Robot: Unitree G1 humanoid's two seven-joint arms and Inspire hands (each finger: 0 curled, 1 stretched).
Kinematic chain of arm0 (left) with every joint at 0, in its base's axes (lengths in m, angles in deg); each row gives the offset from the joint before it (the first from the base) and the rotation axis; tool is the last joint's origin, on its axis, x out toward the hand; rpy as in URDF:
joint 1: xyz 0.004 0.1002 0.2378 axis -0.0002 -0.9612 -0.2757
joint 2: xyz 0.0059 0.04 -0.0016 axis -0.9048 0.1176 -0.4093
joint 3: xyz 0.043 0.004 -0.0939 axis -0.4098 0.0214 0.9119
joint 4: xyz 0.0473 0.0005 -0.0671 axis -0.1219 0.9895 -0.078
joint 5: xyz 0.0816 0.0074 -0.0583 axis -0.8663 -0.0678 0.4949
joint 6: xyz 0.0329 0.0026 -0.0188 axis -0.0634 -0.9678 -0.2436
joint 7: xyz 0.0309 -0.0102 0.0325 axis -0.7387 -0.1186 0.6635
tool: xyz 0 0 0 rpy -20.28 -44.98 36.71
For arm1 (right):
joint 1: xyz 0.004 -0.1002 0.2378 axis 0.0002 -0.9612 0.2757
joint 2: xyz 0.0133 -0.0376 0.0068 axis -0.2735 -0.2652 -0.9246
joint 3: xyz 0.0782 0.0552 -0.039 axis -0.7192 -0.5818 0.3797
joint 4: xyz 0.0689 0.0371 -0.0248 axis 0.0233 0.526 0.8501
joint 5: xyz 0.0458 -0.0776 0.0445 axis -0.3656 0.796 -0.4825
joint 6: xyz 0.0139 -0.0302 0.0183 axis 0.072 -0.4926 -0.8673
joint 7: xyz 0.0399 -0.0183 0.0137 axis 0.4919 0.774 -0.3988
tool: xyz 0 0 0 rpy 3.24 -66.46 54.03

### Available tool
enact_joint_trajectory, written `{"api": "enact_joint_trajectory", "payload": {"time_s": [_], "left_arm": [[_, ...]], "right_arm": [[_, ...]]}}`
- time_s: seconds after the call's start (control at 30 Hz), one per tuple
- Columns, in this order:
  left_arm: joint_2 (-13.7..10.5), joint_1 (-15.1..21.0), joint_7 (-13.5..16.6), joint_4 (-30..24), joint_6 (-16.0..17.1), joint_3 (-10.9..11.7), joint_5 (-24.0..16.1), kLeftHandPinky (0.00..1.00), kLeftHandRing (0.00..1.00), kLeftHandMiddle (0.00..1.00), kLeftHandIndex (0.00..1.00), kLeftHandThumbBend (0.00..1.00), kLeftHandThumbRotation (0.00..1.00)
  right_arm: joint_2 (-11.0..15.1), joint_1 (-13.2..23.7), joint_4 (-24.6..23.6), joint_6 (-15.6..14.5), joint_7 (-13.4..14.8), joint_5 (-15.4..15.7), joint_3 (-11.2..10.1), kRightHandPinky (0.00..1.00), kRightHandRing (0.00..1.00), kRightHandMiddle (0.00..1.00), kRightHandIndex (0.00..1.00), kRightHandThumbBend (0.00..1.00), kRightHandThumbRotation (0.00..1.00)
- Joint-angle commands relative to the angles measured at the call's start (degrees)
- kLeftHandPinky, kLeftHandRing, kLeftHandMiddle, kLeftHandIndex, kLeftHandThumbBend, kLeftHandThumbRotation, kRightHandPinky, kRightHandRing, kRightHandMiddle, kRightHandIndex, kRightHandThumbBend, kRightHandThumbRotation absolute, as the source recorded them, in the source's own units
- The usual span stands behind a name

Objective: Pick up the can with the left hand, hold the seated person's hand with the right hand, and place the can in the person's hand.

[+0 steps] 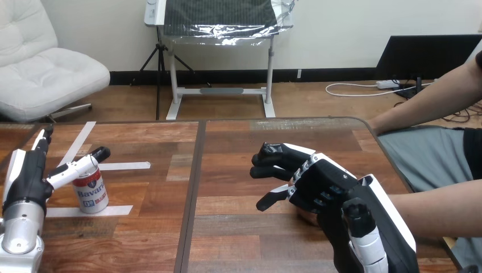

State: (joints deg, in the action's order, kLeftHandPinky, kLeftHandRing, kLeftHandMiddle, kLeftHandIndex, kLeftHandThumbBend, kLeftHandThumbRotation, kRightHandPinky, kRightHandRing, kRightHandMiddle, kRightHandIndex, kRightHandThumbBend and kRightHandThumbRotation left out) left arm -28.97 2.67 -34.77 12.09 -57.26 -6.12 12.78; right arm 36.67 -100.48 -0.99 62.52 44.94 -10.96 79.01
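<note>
Right hand [327, 185], upright red-and-white can [91, 193]

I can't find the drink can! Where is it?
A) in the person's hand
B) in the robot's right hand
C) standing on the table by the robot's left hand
C: the can stands upright on the table, right beside the left hand.

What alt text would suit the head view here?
The robot's left hand is open beside an upright can on the wooden table, one finger at its top. Its right hand lies over the end of the person's forearm reaching in from the right.
</note>
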Motion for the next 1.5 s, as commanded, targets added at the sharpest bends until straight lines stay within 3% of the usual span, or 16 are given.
{"api": "enact_joint_trajectory", "payload": {"time_s": [0.0,0.57,1.47], "left_arm": [[-0.23,3.11,0.82,0.39,-0.08,-1.2,-0.5,0.96,0.97,0.97,0.96,1.0,0.46],[0.53,3.3,0.93,1.1,-1.69,-1.26,0.62,0.96,0.98,0.97,0.95,1.0,0.36],[0.69,4.09,1.47,1.85,-5.46,-3.15,-1.12,0.9,0.94,0.95,0.94,1.0,0.21]], "right_arm": [[-1.01,2.89,-0.8,1.05,0.43,-0.43,-0.64,0.56,0.76,0.78,0.77,0.83,0.9],[-1.0,2.96,-0.38,1.23,-0.03,-1.54,-0.57,0.57,0.77,0.78,0.77,0.83,0.89],[-0.92,3.49,-0.08,1.29,-1.0,-2.79,-0.73,0.57,0.77,0.78,0.77,0.82,0.89]]}}
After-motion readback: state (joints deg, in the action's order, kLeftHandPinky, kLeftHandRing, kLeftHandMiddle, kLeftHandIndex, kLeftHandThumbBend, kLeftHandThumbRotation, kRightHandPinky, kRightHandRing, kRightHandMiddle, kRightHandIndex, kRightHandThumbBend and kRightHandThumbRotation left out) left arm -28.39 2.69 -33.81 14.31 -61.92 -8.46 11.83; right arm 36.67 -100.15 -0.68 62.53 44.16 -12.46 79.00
